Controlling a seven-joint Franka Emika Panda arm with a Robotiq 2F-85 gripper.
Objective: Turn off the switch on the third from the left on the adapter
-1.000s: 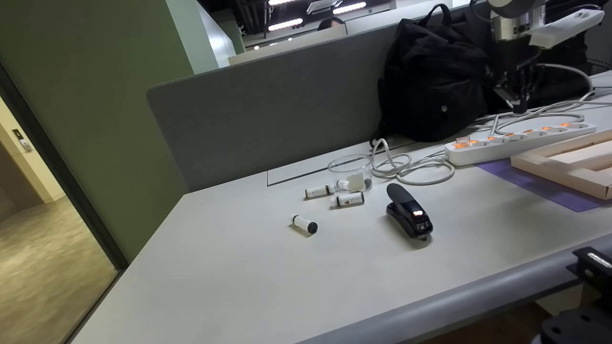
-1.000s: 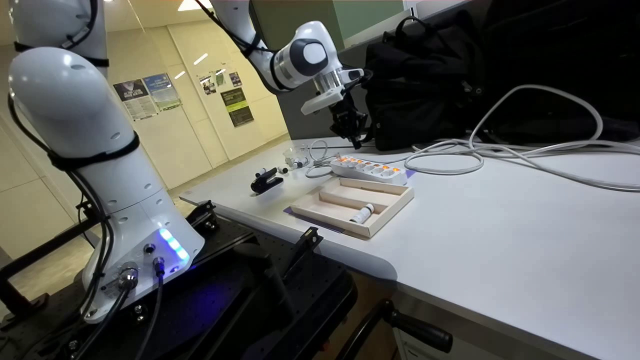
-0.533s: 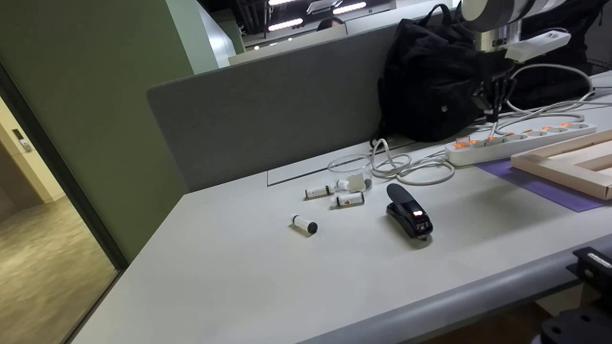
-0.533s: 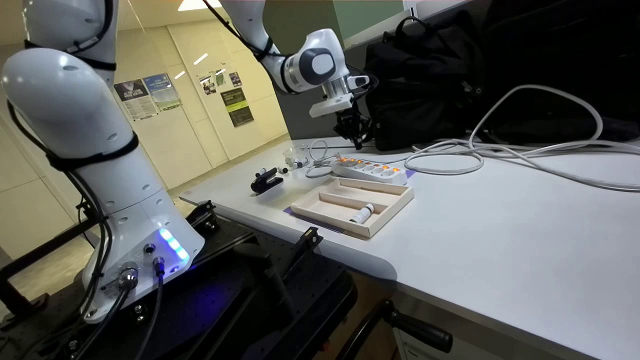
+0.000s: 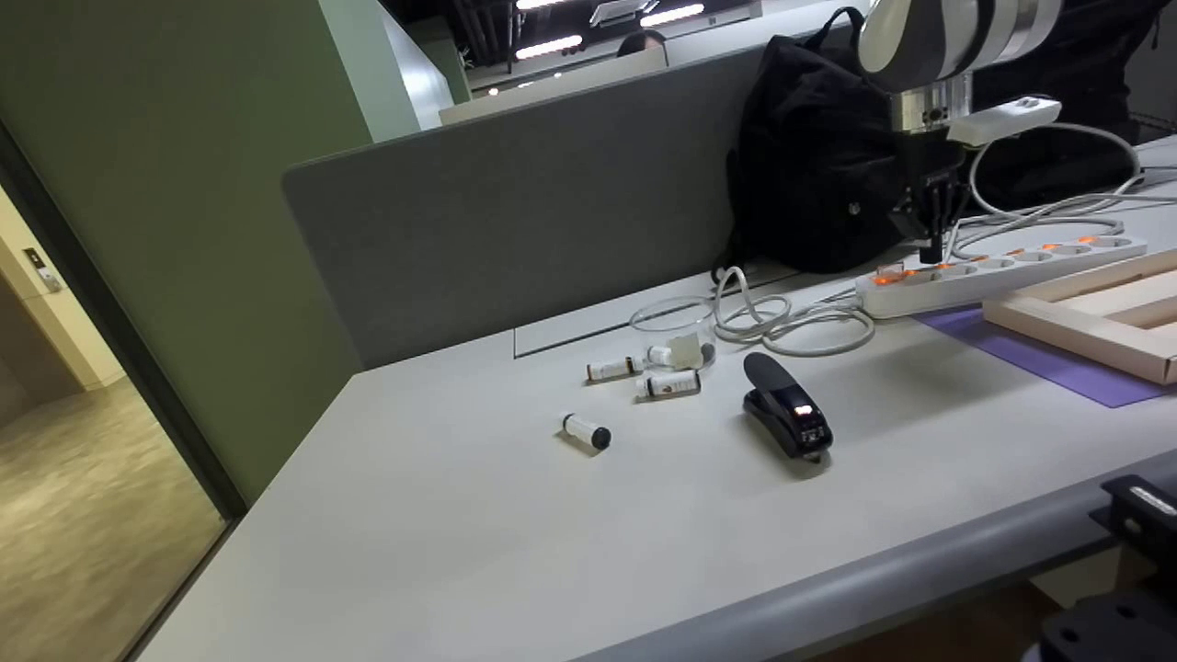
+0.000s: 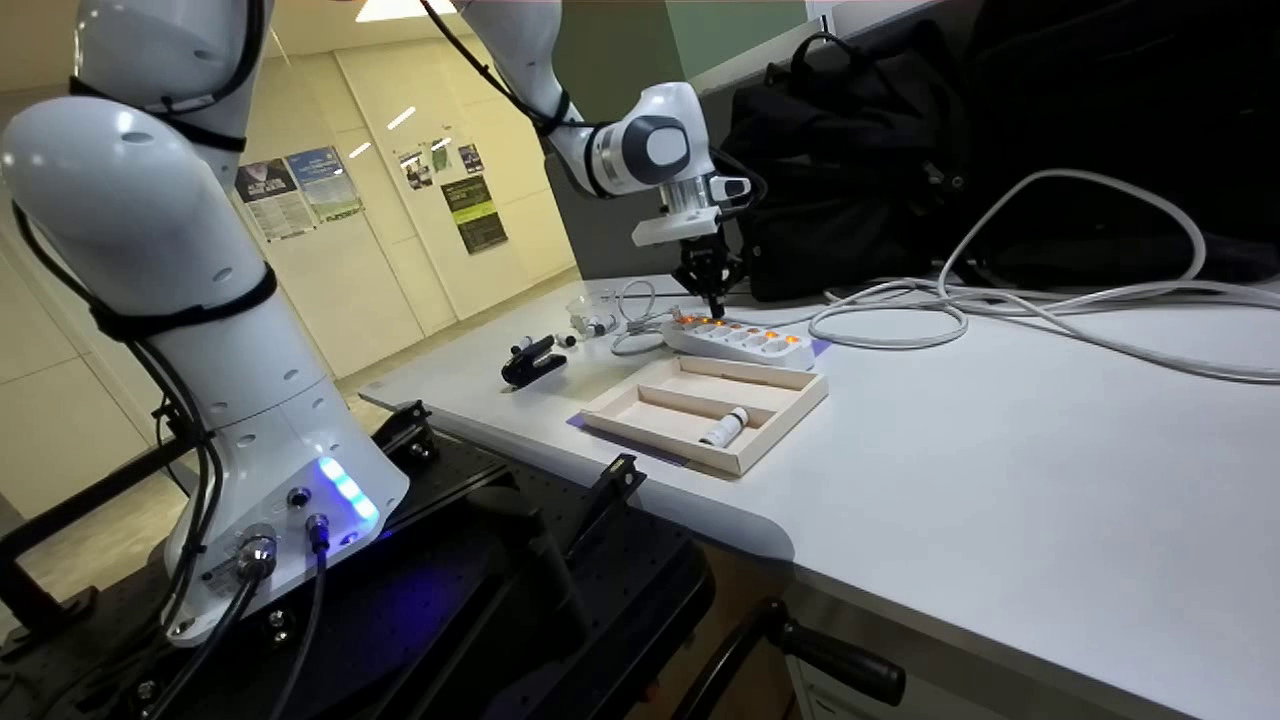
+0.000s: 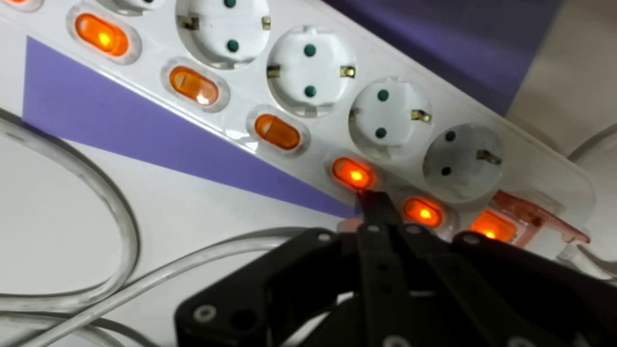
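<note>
The adapter, a long white power strip [image 5: 929,296], lies on the table and also shows in an exterior view [image 6: 722,346] and in the wrist view [image 7: 535,166]. A row of orange switches runs along it. At the end with a raised red clear cover [image 7: 535,212], three switches glow; the third from that end [image 7: 353,173] is lit. The two switches after it look dim. My gripper [image 7: 378,200] is shut and empty, pointing down, its tips at the lower edge of that third switch. I cannot tell whether they touch it. It shows in both exterior views [image 5: 931,253] [image 6: 716,308].
A wooden tray [image 6: 690,405] with a white bottle stands beside the strip, partly on a purple sheet [image 5: 1039,354]. White cables [image 5: 809,336] lie around it. A black backpack [image 5: 828,165] is behind. A black stapler-like object [image 5: 789,409] and several small bottles [image 5: 669,384] lie nearby.
My gripper has moved down and along the strip toward its covered end, from behind and above it to right at the switches. The strip and other objects have not moved.
</note>
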